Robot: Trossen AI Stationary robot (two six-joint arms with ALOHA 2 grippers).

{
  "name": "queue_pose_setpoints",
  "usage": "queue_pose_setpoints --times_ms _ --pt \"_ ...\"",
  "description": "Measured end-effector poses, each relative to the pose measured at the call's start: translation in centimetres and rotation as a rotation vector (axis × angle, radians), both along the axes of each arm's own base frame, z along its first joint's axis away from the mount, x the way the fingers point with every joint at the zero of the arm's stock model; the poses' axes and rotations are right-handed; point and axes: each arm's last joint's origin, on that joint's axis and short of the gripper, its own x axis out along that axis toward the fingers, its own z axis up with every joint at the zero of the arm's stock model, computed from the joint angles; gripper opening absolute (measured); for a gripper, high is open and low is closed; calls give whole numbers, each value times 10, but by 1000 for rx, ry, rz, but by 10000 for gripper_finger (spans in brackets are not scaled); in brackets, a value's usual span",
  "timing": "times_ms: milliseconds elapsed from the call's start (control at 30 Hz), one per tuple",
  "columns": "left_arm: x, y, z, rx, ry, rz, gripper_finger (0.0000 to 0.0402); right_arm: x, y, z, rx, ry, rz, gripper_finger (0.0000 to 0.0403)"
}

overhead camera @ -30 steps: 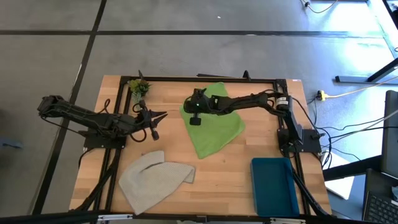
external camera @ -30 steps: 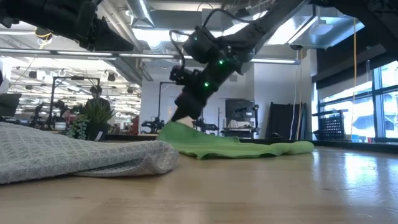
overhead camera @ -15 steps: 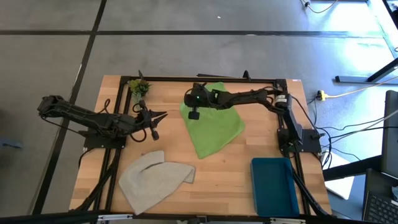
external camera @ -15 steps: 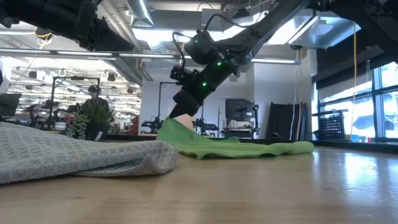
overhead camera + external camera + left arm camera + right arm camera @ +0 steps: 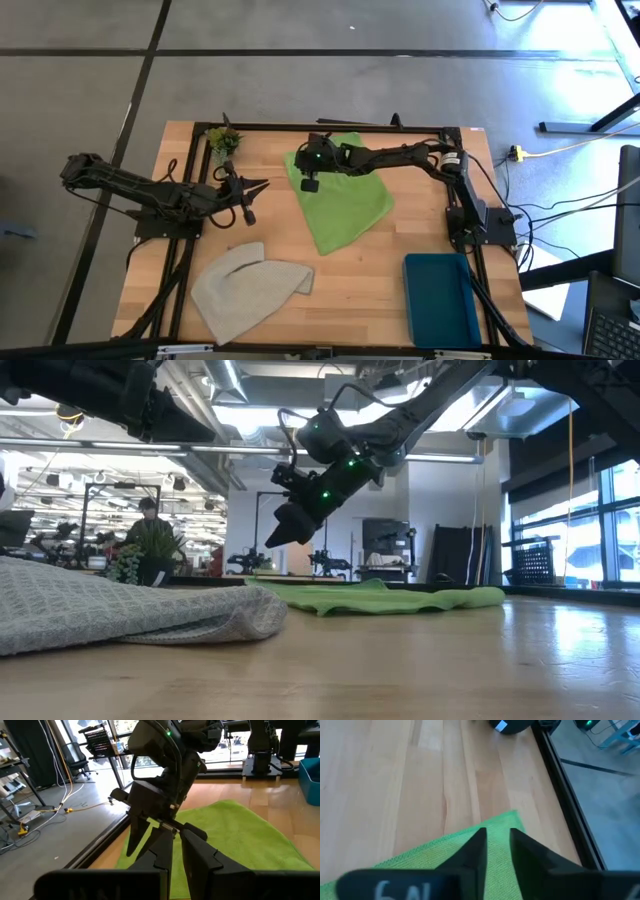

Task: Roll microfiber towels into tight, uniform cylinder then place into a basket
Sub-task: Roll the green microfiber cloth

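The lime green towel (image 5: pixel 343 200) is spread flat on the light wooden tabletop (image 5: pixel 390 255) in a rough kite shape, its fine woven surface creased along a low ridge in the low view. The grey-beige towel (image 5: pixel 248 286) is seen loosely folded near the tabletop's front edge, thick and nubbly, with a rounded fold facing the low camera. The basket (image 5: pixel 441 298), a smooth rectangular teal bin with low walls, is set at the front right corner, well apart from both towels.

The right gripper (image 5: pixel 279 536) is held above the green towel's far corner, clear of the cloth; its dark fingers (image 5: pixel 476 851) are parted by a narrow gap, with nothing pinched between them. The left gripper (image 5: pixel 250 201) is parked over the left side of the tabletop, its fingers (image 5: pixel 165 851) drawn nearly together on nothing.

A small green plant sprig (image 5: pixel 223 140) is placed at the back left corner. The tabletop is bordered by a black metal frame (image 5: pixel 330 126).
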Motion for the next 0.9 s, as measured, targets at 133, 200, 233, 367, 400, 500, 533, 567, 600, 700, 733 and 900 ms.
queue_pose_setpoints --times_ms 133,200,233,367,400,500,533,567,600,700,733,900 --pt "0 0 0 0 0 0 30 -3 0 3 -3 31 -42 130" --pt "0 0 0 0 0 0 30 -7 4 14 6 122 -117 140" --pt "0 0 0 0 1 0 30 -11 6 24 -4 180 -153 143" --pt "0 0 0 0 3 0 30 -26 9 66 52 331 -265 146" --pt "0 0 0 0 2 0 30 -30 8 72 93 368 -284 146" --pt "0 0 0 0 2 0 30 -45 2 82 242 468 -351 147" --pt "0 0 0 0 2 0 30 -50 0 85 292 493 -372 147" --pt "0 0 0 0 2 0 30 -55 -2 85 333 524 -399 147" --pt "0 0 0 0 2 0 30 -61 -4 84 372 559 -428 147" --pt "0 0 0 -3 2 -3 30 -73 -8 75 449 627 -536 147" --pt "0 0 0 -6 0 -3 30 -77 -8 70 469 656 -563 147" --pt "0 0 0 -6 0 -3 30 -99 -5 49 561 836 -638 147"
